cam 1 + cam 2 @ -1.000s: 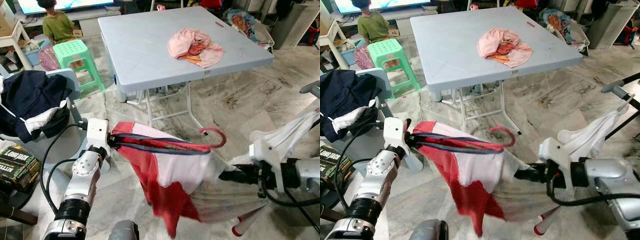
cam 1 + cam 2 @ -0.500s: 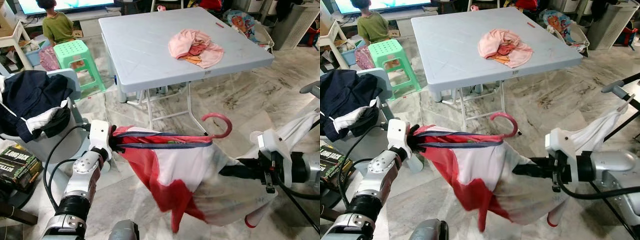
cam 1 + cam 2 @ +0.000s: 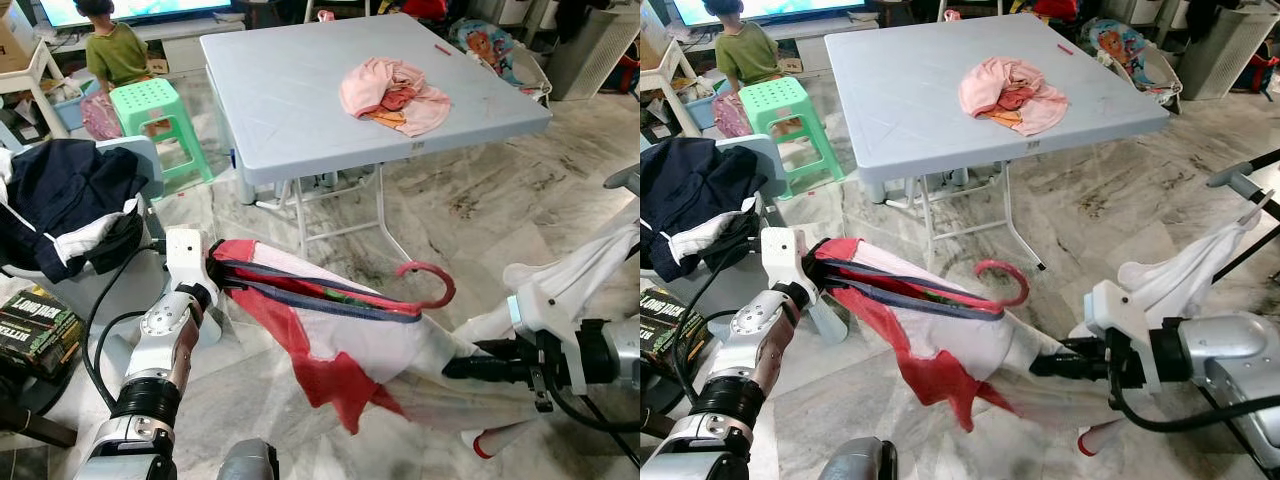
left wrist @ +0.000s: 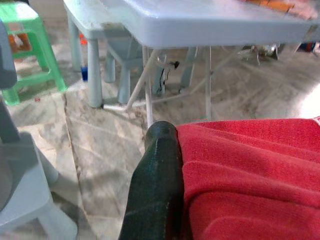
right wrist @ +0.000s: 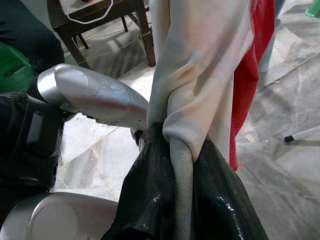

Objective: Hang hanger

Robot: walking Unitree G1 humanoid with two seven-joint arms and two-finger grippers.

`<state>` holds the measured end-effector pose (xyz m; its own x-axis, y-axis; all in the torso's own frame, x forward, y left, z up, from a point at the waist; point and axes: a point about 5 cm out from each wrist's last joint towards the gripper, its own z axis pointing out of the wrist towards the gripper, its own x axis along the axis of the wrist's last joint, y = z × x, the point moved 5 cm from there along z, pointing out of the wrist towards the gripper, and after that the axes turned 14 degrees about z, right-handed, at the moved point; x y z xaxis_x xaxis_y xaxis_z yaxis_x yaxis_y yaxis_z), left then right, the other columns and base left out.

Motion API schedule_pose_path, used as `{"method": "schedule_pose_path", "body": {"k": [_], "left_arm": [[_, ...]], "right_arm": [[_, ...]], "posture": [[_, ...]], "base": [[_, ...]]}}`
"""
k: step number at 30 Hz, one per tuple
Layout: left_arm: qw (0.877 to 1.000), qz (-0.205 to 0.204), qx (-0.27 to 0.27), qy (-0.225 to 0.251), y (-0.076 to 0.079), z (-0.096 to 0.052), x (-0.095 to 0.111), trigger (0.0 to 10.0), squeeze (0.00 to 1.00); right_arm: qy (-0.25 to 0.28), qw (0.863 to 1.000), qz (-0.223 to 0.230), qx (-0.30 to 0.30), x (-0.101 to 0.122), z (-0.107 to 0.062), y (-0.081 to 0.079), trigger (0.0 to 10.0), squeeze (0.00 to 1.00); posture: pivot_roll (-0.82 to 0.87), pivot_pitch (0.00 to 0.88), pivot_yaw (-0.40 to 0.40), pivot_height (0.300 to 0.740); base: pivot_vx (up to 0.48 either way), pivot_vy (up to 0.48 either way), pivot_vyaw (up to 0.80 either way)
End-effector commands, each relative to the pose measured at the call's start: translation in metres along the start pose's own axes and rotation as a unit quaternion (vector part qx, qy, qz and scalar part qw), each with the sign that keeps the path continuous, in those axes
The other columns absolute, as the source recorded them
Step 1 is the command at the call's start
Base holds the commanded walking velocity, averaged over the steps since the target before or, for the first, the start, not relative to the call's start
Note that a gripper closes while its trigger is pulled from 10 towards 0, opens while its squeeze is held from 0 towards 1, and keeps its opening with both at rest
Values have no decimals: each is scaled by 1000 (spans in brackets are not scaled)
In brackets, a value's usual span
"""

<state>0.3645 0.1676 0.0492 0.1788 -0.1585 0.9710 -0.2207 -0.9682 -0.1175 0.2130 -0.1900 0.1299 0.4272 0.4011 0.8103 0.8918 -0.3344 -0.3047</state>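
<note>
A hanger with a pink hook carries a red and white garment and hangs tilted between my two arms above the floor. My left gripper is shut on the hanger's left end, with red cloth pressed against its black finger. The hook end sits lower than the left end. My right gripper is shut on the garment's white cloth low on the right. A drying rack bar with a white garment over it stands at the far right.
A grey folding table with a pile of pink clothes stands straight ahead. A grey chair heaped with dark clothes is on my left. Behind it are a green stool and a seated person. Marble floor lies below.
The hanger's hook end has dropped and the red cloth reaches less far down. My right gripper has moved a little with the white cloth; my left gripper has turned a little.
</note>
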Motion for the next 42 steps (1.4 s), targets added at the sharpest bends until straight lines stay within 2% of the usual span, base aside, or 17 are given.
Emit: {"method": "schedule_pose_path", "body": {"k": [1, 4, 6, 8, 9, 12, 14, 15, 19, 21, 23, 24, 25, 27, 30, 36, 42], "left_arm": [[999, 3, 21, -30, -11, -4, -13, 0, 0], [999, 7, -2, -43, 4, -6, -20, 0, 0], [996, 16, -46, -70, 26, -8, -33, 0, 0], [991, 34, -83, -96, 42, -11, -44, 0, 0], [990, 29, -93, -101, 48, -13, -47, 0, 0], [990, 33, -105, -84, 55, -11, -40, 0, 0], [992, 25, -100, -71, 54, -9, -33, 0, 0], [995, 25, -82, -59, 47, -6, -27, 0, 0], [1000, 23, 6, -18, 6, 2, -2, 0, 0], [999, 21, 32, -5, -10, 3, 8, 0, 0], [999, 21, 33, -4, -12, 3, 9, 0, 0], [999, 21, 34, 1, -13, 3, 11, 0, 0], [999, 21, 34, 7, -15, 3, 14, 0, 0], [999, 21, 34, 8, -15, 3, 15, 0, 0], [999, 21, 24, 7, -10, 3, 14, 0, 0], [999, 32, 0, -6, 7, 2, 4, 0, 0], [999, 36, -7, -22, 13, 0, -5, 0, 0]], "right_arm": [[29, 999, -36, 10, 24, -6, -4, 10000, 0], [70, 997, -44, 3, 41, -7, -1, 10000, 0], [108, 993, -50, -3, 56, -8, 1, 10000, 0], [129, 990, -54, -11, 64, -9, 4, 10000, 0], [140, 988, -57, -14, 69, -8, 5, 10000, 0], [151, 986, -59, -27, 74, -8, 10, 10000, 0], [133, 989, -60, -24, 67, -6, 9, 10000, 0], [114, 992, -57, -19, 60, -5, 8, 10000, 0], [19, 999, -35, 2, 19, -3, 1, 10000, 0], [-51, 998, -32, -14, -8, -7, 8, 10000, 0], [-57, 998, -33, -17, -10, -8, 9, 10000, 0], [-72, 996, -37, -27, -16, -9, 13, 10000, 0], [-87, 993, -51, -57, -21, -11, 24, 10000, 0], [-89, 992, -55, -68, -22, -11, 28, 10000, 0], [-59, 990, -75, -105, -9, -8, 42, 10000, 0], [-16, 984, -110, -137, 11, -4, 54, 10000, 0], [13, 987, -106, -116, 22, -7, 49, 10000, 0]], "posture": [[-32, 0, 13, 740], [-33, 0, 14, 740], [-31, 0, 11, 740], [-31, 0, 11, 740], [-31, 0, 11, 740], [-34, 0, 10, 740], [-33, 0, 11, 740], [-31, 0, 9, 740], [-31, 0, 9, 740], [-31, 0, 8, 740], [-31, 0, 8, 740], [-31, 0, 8, 740], [-31, 0, 8, 740], [-28, 0, 9, 740], [-26, 0, 9, 740], [-24, 0, 10, 740], [-26, 0, 9, 740]], "base": [[0, 0, 0], [0, 0, 0], [0, 0, 0], [0, 0, 0], [0, 0, 0], [0, 0, 0], [0, 0, 0], [0, 0, 0], [0, 0, 0], [0, 0, 0], [0, 0, 0], [0, 0, 0], [0, 0, 0], [0, 0, 0], [0, 0, 0], [0, 0, 0], [0, 0, 0]]}}
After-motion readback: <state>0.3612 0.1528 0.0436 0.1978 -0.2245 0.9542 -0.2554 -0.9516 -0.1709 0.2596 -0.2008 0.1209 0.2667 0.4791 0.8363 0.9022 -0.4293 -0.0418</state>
